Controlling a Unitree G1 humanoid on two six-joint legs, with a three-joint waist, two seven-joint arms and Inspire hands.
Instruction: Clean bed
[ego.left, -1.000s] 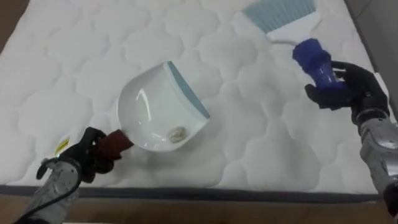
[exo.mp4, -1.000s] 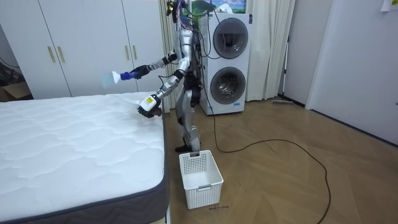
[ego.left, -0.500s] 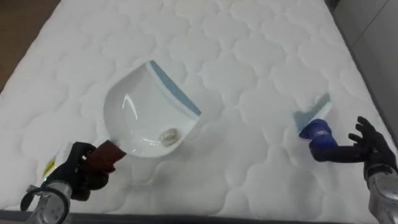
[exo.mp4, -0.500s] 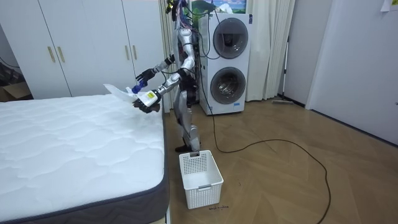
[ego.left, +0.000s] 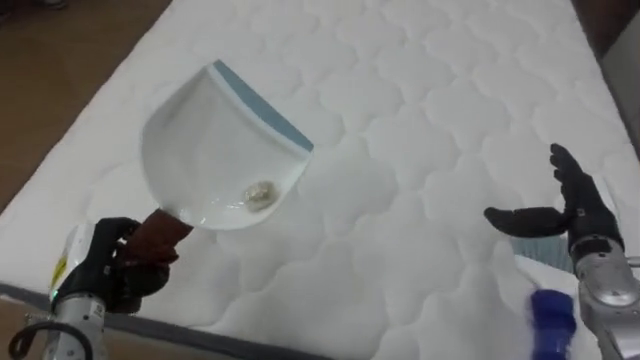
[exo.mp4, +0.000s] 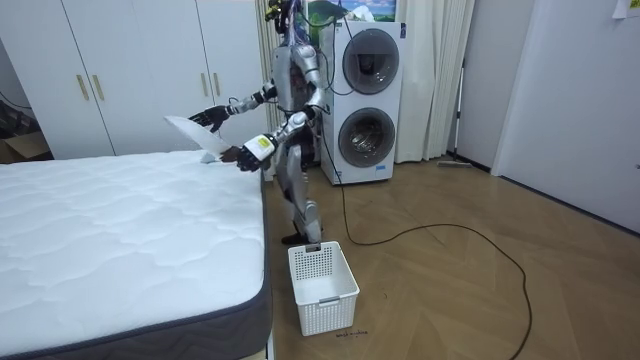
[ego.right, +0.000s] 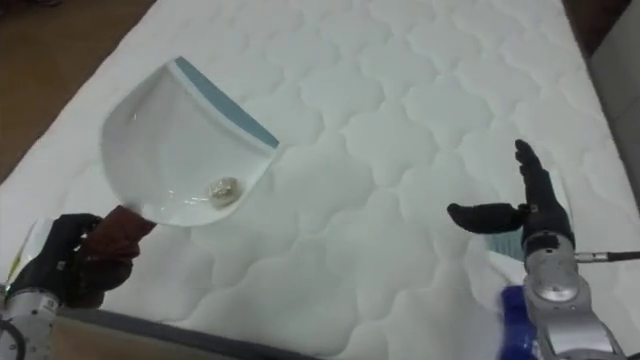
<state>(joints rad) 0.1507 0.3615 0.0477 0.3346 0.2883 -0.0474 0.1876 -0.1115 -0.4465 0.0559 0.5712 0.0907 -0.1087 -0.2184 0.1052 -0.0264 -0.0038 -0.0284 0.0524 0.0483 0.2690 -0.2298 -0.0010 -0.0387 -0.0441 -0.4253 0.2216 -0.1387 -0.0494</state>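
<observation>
My left hand (ego.left: 105, 272) is shut on the brown handle (ego.left: 160, 232) of a white dustpan (ego.left: 205, 150) with a blue lip, held tilted above the mattress (ego.left: 400, 90) near its front left corner. A small crumpled scrap (ego.left: 258, 192) lies inside the pan. At the right, my right hand (ego.left: 572, 205) stands open with straight fingers over the bed, holding nothing. Just below it the brush lies on the mattress: its blue handle (ego.left: 550, 315) shows, the pale bristles (ego.left: 540, 250) partly behind the hand. In the room view I stand at the bed's corner with the dustpan (exo.mp4: 190, 130) raised.
A white laundry basket (exo.mp4: 322, 285) stands on the wooden floor beside the bed's side edge. Stacked washing machines (exo.mp4: 372, 100) are behind me, white wardrobes (exo.mp4: 130, 75) along the far wall. The mattress edge (ego.left: 200, 335) runs along the bottom left.
My right hand has let go of the brush and spread open; the brush now lies on the mattress. The dustpan stays in my left hand, and the view has shifted as I turned.
</observation>
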